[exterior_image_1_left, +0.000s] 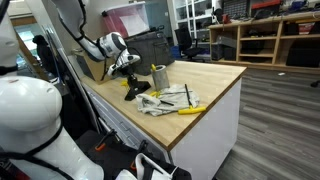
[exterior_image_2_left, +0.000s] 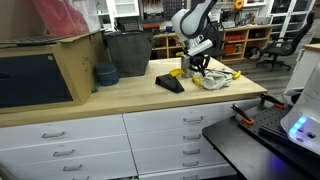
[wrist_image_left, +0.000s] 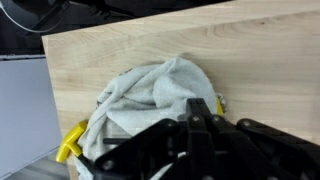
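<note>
Noting gripper (wrist_image_left: 205, 120) clenched tight, poised low over crumpled pale cloth (wrist_image_left: 150, 95); cannot tell whether any fold is caught between jaws. Found lying on wooden countertop (wrist_image_left: 150, 35) near its end, heaped against yellow-handled tool (wrist_image_left: 70, 143), close to black block (exterior_image_2_left: 170, 84). Judged light, soft, limp, not fragile; likely to sag, and may drag the tool along if lifted. Best pinched at a raised fold atop the heap, clear of the tool.

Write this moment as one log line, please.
gripper: shut | at: white cloth | grip on it: unclear | surface: wooden countertop
</note>
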